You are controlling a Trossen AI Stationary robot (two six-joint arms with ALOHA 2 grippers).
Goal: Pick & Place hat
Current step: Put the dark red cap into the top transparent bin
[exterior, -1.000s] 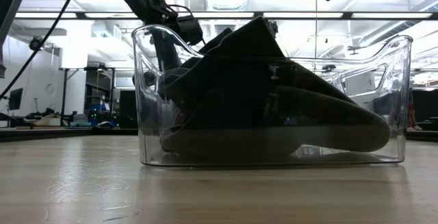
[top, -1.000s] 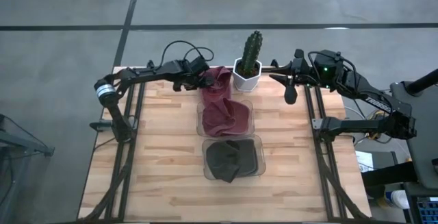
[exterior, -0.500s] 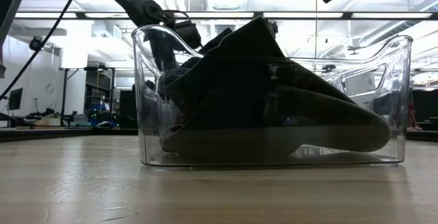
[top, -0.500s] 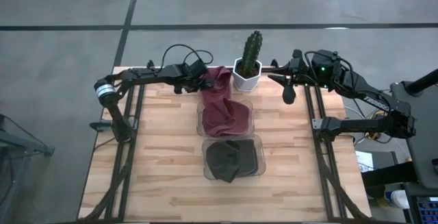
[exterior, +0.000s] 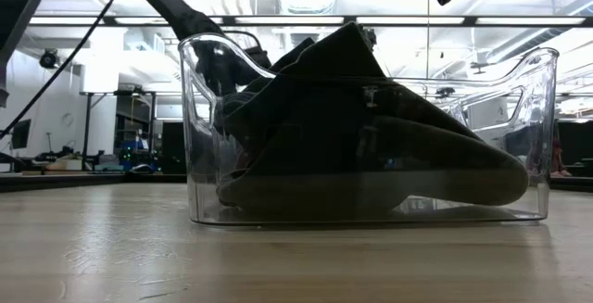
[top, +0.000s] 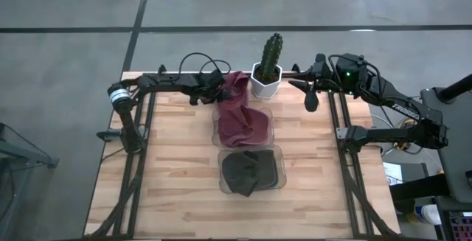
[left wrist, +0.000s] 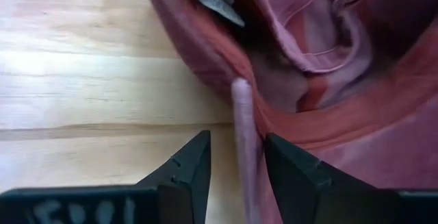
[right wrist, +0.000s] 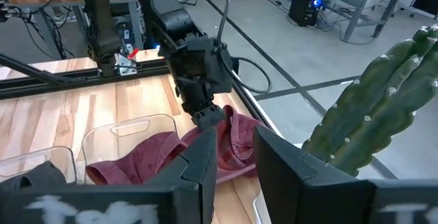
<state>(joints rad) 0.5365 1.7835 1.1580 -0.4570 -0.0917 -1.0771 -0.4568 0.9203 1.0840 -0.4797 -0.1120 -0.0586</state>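
Observation:
A maroon hat [top: 240, 119] lies in the far clear bin [top: 271, 117]. A second maroon hat lies beyond the bin, beside the cactus pot. My left gripper [top: 218, 88] is at that second hat, reaching down from the table's left. It is open, and in the left wrist view [left wrist: 237, 142] its fingers stand on either side of a pale upright fold [left wrist: 243, 114] of the hat's edge. My right gripper [top: 311, 101] hangs open with a narrow gap above the table's far right, away from the hat. My left gripper has one finger [left wrist: 294, 176] close against the hat's maroon fabric beside the pale fold, and bare wood shows between the other finger and the fold. Whether it touches the hat, I cannot tell.
A dark hat [top: 247, 171] fills the near clear bin [top: 280, 169], which blocks most of the low view [exterior: 199, 155]. A cactus in a white pot [top: 267, 71] stands just right of the second maroon hat. Bare wood lies left and right of the bins.
My left gripper has moved down a little, closer in on the second maroon hat. The hat has kept its place.

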